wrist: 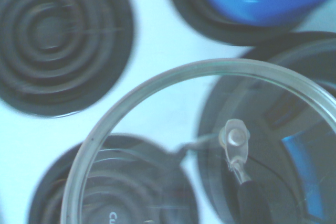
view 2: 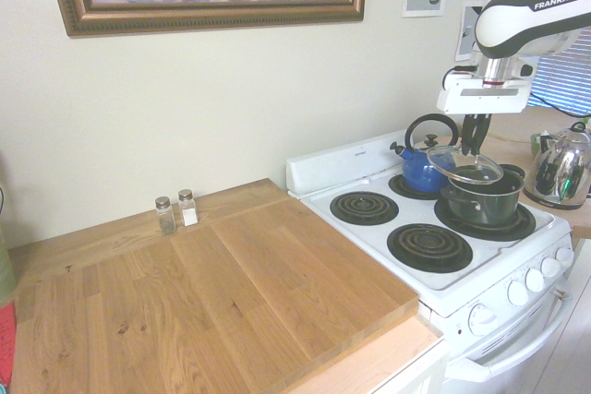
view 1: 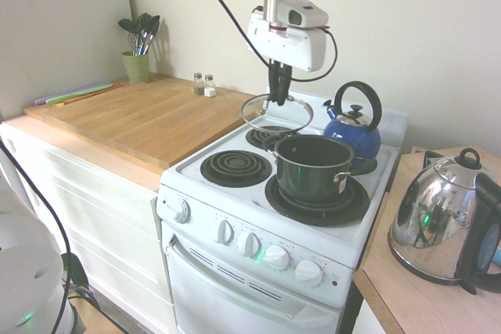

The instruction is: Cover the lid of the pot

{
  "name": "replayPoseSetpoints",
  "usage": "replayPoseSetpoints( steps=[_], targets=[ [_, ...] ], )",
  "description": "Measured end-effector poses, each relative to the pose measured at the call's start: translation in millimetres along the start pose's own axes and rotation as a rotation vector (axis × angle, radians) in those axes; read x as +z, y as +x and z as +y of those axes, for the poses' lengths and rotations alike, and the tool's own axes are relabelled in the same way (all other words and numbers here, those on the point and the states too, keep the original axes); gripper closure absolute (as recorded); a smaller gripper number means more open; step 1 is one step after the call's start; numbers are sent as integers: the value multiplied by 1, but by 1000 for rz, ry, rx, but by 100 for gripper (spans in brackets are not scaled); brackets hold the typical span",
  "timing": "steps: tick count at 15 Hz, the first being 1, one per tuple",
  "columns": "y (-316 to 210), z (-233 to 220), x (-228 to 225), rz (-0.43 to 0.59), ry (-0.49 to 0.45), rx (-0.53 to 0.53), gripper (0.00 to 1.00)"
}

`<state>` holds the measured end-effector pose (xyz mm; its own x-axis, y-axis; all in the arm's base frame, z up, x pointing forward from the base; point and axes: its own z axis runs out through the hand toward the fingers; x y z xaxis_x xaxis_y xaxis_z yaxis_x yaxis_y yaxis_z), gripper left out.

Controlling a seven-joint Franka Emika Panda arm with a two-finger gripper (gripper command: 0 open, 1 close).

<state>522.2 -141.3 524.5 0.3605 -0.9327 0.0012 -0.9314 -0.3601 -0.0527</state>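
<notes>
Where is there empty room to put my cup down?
The wooden board has a big bare patch in front of the salt and pepper shakers. The front burner beside the pot is bare too, but it's a stove. It's crowded around the pot: the blue kettle is behind, and the gripper holds the lid above.

Four burners (view 1: 236,168); five stove knobs (view 1: 248,244); two kettles (view 1: 440,217), one blue, one chrome; two shakers (view 2: 165,216); one pot (view 1: 311,174); one glass lid (view 2: 464,166); one utensil holder (view 1: 135,67).

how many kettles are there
2: a blue one on the stove's rear burner behind the pot, and a chrome one on the counter beside the stove.
</notes>
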Motion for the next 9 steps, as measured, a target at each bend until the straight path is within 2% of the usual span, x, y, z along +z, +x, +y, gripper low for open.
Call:
replayPoseSetpoints(
  steps=[5,9],
  targets=[
    [37,32,4,0,-9,62,100],
    [49,29,22,-3,-31,73,100]
  ],
)
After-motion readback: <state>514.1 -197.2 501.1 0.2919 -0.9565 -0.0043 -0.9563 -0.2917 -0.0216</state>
